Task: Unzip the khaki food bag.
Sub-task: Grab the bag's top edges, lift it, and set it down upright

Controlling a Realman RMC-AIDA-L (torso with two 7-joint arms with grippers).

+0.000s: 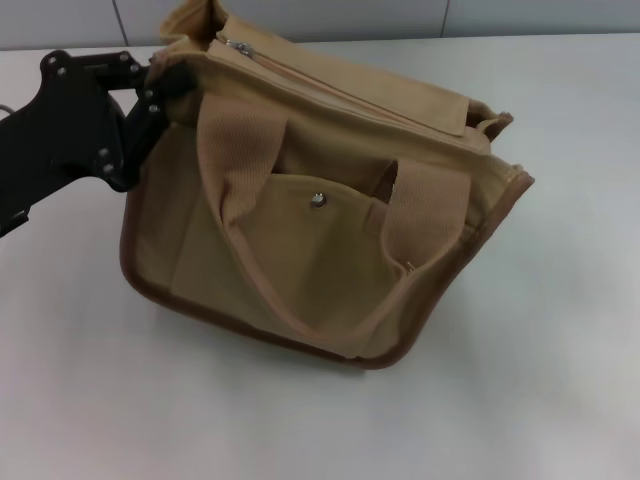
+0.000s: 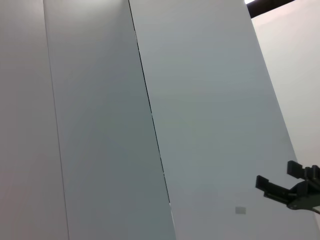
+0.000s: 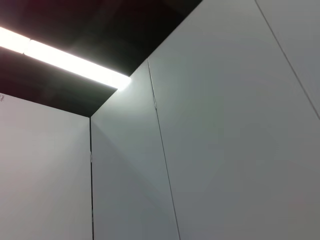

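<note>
The khaki food bag stands tilted on the white table, its snap-button pocket and one looped webbing handle facing me. The top zipper runs along the far upper edge, and its metal pull sits at the left end. The zipper line looks closed along its length. My left gripper reaches in from the left and is clamped on the bag's upper left corner, just below the pull. A small black gripper shape, apparently my right gripper, shows far off in the left wrist view, away from the bag.
The white table stretches around the bag on all sides. A grey panelled wall fills the left wrist view. In the right wrist view there are wall panels and a ceiling light strip.
</note>
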